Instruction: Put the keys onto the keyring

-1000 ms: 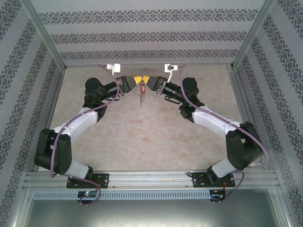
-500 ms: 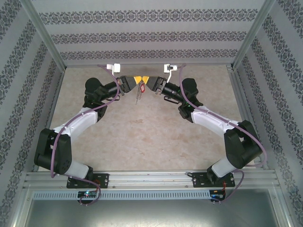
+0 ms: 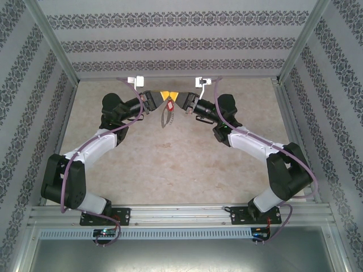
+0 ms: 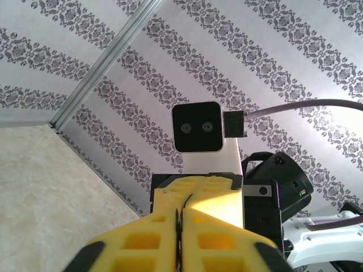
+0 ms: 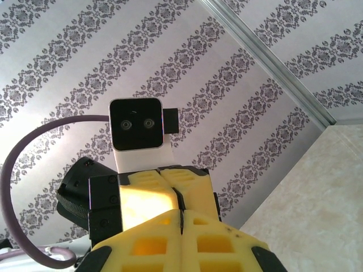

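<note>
Left pincer and right pincer meet tip to tip, both closed, keyring and red-tagged keys dangling beneath, holder unclear.

Damask-striped walls enclose a mottled beige tabletop.

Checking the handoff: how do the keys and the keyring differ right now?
The keys show a small red tag, high where the left gripper and right gripper meet; the keyring is a larger grey loop, hanging tilted below. Both dangle between them.
</note>
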You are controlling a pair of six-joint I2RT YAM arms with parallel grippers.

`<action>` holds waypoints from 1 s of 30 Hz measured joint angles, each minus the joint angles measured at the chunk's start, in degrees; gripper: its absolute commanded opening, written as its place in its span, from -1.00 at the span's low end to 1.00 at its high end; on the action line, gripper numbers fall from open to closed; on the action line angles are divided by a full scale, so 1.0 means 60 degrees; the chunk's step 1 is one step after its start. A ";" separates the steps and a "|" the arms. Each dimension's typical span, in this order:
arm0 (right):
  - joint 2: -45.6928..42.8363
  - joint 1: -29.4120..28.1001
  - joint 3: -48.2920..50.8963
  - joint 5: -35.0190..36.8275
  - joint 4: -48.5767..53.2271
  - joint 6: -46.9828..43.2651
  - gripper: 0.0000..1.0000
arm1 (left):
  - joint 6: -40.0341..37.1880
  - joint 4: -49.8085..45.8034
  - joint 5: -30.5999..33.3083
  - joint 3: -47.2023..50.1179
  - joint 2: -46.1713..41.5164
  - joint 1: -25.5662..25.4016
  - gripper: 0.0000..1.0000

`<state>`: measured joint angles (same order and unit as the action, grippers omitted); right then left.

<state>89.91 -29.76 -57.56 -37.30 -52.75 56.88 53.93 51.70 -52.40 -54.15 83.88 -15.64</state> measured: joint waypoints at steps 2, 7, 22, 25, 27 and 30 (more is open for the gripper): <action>0.0000 0.0204 -0.0040 -0.0299 0.0321 -0.0091 -1.00 | -0.0084 -0.0091 0.0051 0.0007 -0.0040 0.0004 -0.44; 0.0066 0.1282 -0.0550 -0.1242 0.1497 -0.0488 -1.00 | -0.0364 -0.0459 0.0113 0.0029 -0.0401 0.0066 -0.30; 0.2452 0.2488 -0.4200 -0.5031 0.5129 -0.2222 -1.00 | -0.1705 -0.3060 -0.0244 -0.0503 -0.0244 0.0084 -0.25; 0.2492 0.2481 -0.4437 -0.5235 0.6182 -0.2965 -1.00 | -0.1942 -0.3523 -0.0404 -0.0630 -0.0055 0.0113 -0.25; 0.2492 0.2455 -0.4634 -0.5268 0.6885 -0.3563 -1.00 | -0.2080 -0.3778 -0.0463 -0.0678 0.0044 0.0127 -0.25; 0.2463 0.2371 -0.4717 -0.5257 0.7839 -0.4404 -1.00 | -0.2229 -0.3974 -0.0506 -0.0703 0.0142 0.0127 -0.26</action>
<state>104.68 -15.53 -85.86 -68.84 -5.72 30.46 40.56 27.86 -55.44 -58.37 84.73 -14.87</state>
